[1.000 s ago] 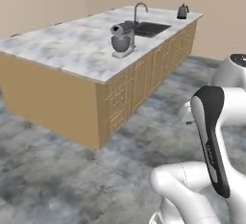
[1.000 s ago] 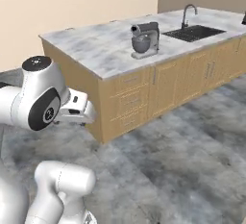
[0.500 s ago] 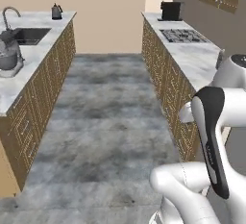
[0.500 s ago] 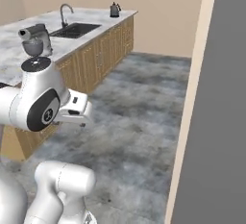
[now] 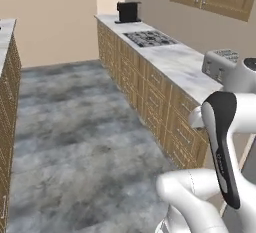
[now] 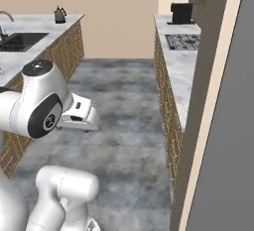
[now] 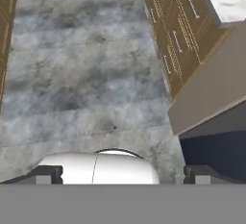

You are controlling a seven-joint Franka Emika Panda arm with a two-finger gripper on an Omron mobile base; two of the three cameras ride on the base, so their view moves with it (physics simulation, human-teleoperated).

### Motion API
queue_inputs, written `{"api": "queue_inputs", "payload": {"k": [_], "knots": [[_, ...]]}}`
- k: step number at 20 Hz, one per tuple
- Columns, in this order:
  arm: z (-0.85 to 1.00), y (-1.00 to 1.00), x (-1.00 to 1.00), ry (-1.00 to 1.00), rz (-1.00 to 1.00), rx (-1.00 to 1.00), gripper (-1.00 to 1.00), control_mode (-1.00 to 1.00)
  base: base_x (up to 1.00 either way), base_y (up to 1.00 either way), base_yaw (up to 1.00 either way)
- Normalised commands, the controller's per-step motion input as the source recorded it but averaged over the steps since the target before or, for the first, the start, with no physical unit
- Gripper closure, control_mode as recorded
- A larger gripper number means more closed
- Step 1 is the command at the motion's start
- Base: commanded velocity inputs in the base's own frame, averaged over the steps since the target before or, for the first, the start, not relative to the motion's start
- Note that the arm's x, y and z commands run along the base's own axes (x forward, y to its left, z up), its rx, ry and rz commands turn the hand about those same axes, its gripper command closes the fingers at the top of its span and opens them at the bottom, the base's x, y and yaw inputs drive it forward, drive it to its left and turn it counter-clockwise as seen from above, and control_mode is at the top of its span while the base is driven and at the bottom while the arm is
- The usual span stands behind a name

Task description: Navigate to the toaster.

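Note:
The toaster (image 5: 218, 63) is a silver-grey box with dark slots on top. It stands on the marble counter (image 5: 172, 59) at the right of the left base view, and my own arm partly covers it. In the hand view my gripper (image 7: 125, 176) points down at the grey floor beside the counter's end. It is open: its dark fingertips (image 7: 47, 175) stand far apart with nothing between them.
A cooktop (image 5: 149, 38) and a small black appliance (image 5: 128, 12) sit farther along the same counter. The island with the sink (image 6: 20, 39) and a kettle (image 6: 60, 14) lies to the left. A tall grey panel (image 6: 225, 126) rises close on the right. The floor aisle (image 5: 75, 122) runs between them.
The whole picture has swung right as the base turned. The island has slid off to the left, the right-hand counter has come nearer, and the toaster has come into view.

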Motion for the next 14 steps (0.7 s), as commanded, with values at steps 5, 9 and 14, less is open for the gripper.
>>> {"api": "queue_inputs", "payload": {"k": [5,9,14], "knots": [[0.00,0.00,0.00,0.00,0.00,0.00,-1.00,1.00,1.00,0.91,-0.43],[0.00,0.00,0.00,0.00,0.00,0.00,-1.00,1.00,0.72,0.61,-0.65],[0.00,0.00,0.00,0.00,0.00,0.00,-1.00,1.00,0.52,0.69,-0.75]]}}
